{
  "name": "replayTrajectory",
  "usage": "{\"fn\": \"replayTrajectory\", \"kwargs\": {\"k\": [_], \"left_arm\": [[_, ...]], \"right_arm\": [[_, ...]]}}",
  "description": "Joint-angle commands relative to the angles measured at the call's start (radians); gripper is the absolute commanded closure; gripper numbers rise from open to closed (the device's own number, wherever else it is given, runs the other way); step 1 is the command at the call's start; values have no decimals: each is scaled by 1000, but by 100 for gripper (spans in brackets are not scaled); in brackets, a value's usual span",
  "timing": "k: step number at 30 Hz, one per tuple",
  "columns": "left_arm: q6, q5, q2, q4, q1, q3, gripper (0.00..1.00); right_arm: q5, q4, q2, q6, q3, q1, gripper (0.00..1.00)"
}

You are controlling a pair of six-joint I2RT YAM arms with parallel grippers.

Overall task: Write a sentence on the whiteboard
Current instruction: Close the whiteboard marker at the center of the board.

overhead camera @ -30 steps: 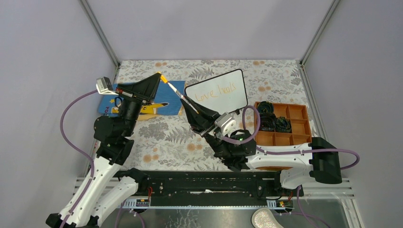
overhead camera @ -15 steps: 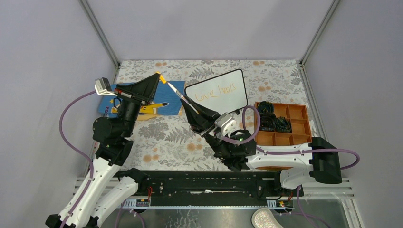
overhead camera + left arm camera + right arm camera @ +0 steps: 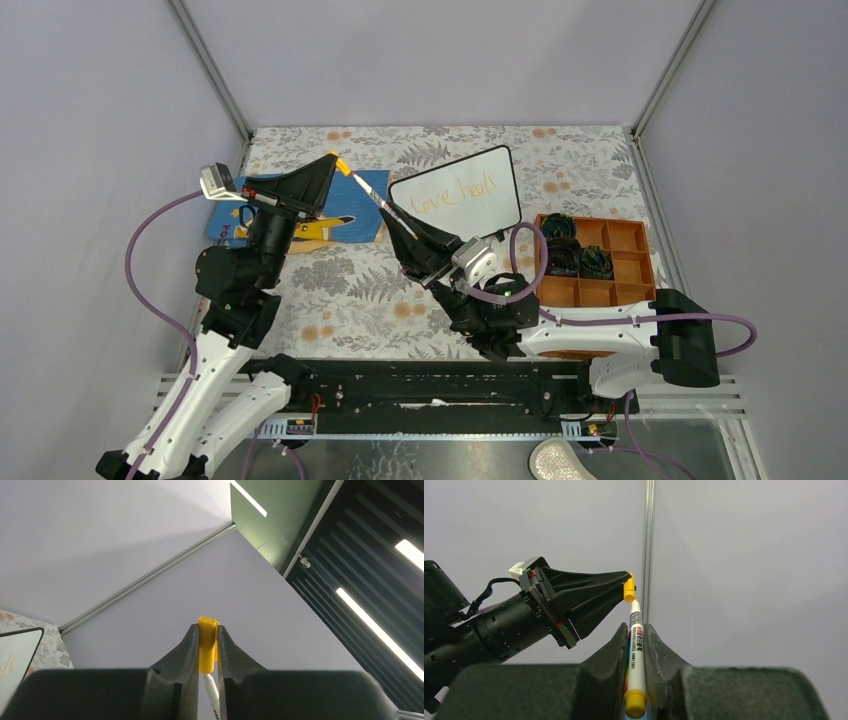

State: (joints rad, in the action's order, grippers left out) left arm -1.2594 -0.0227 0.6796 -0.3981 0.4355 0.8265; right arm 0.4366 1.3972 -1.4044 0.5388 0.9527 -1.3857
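Your floral table [image 3: 350, 295] carries the whiteboard [image 3: 495, 212] just past centre toward twelve o'clock. The orange tray [image 3: 628, 238] is at three o'clock and the blue mat [image 3: 360, 225] at ten. The left gripper [image 3: 205, 630] is up in the air over the mat. Its jaws are nearly together, clamped on the yellow cap [image 3: 207, 652], whose end pokes out past the fingertips. The right gripper [image 3: 636, 630], off the board's eight o'clock corner, is pinched narrow on the marker [image 3: 635, 655], barrel aimed at eleven o'clock toward the left one. The marker's white nib end meets the cap's mouth; whether it is seated, you cannot tell. The sentence [image 3: 455, 192] on the board reads "Love heals" in thin orange.
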Motion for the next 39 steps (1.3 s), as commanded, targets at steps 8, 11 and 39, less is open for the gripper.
{"fn": "replayTrajectory", "kwargs": {"k": [8, 11, 39], "left_arm": [[40, -48, -17, -16, -4, 18, 100], [40, -51, -15, -18, -4, 19, 100], [18, -13, -5, -47, -4, 14, 100]], "right_arm": [[21, 47, 28, -9, 7, -4, 100], [19, 47, 29, -10, 6, -4, 100], [18, 40, 21, -10, 16, -4, 100]]}}
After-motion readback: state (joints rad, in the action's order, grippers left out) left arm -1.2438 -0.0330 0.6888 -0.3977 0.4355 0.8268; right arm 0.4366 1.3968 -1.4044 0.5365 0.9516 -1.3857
